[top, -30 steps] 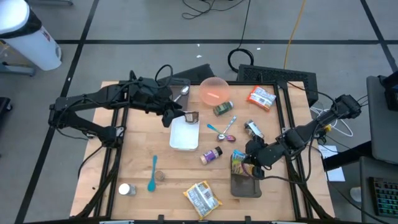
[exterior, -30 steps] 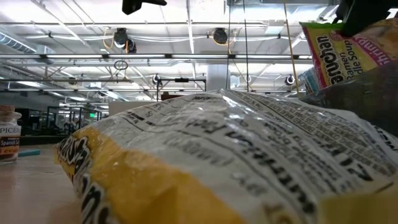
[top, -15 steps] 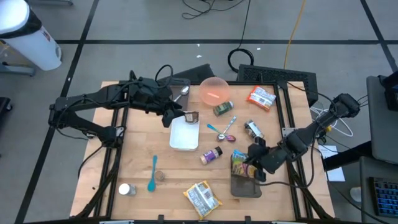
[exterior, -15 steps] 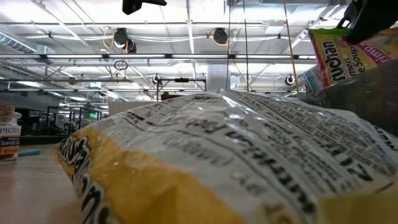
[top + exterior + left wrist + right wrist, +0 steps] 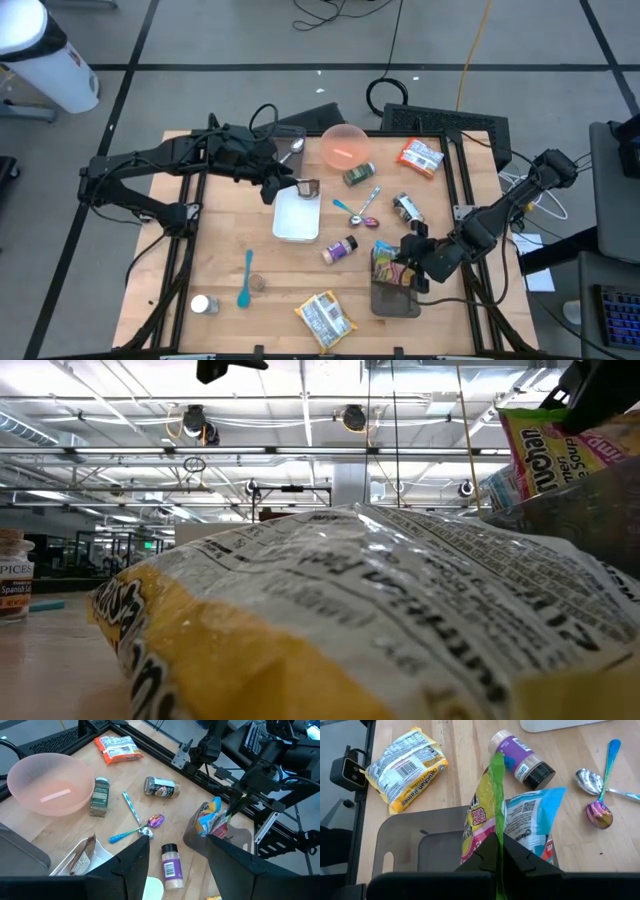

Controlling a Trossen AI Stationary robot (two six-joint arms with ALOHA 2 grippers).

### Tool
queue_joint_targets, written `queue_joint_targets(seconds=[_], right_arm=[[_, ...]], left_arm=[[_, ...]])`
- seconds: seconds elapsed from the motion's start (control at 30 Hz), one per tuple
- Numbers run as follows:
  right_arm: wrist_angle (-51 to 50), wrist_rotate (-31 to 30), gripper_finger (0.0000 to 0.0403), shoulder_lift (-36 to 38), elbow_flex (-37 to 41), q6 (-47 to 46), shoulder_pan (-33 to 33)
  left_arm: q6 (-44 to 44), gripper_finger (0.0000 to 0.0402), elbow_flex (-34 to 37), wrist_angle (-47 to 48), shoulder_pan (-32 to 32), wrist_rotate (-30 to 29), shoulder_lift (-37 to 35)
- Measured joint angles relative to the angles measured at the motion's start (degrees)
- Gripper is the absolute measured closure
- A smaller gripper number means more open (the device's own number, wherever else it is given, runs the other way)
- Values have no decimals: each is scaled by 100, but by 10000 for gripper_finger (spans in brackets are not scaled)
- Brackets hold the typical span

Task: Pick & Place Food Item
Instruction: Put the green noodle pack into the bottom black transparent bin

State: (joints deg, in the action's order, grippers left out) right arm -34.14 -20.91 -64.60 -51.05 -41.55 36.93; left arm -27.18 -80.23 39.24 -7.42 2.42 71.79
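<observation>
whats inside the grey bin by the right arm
The grey bin holds a blue packet, with a green-edged ramen packet pinched in the right gripper over it. The bin's bare floor shows beside them; anything beneath the packets is covered.

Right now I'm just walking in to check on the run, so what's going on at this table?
The right gripper is shut on a green ramen packet, holding it upright in the grey bin at the table's near right, beside a blue packet already standing in it. The left gripper waits over the far end of the white tray, fingers apart. A yellow ramen pack, spice jars and spoons lie loose on the wood.
</observation>
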Motion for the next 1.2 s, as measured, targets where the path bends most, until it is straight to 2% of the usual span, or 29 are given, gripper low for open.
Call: queue_joint_targets(seconds=[0.27,1.2], right_arm=[[113,137,403,-287,0,174,-7],[92,-7,403,-343,-2,222,-7]], left_arm=[[-15,199,0,0,0,-5,0],[-9,199,0,0,0,-4,0]])
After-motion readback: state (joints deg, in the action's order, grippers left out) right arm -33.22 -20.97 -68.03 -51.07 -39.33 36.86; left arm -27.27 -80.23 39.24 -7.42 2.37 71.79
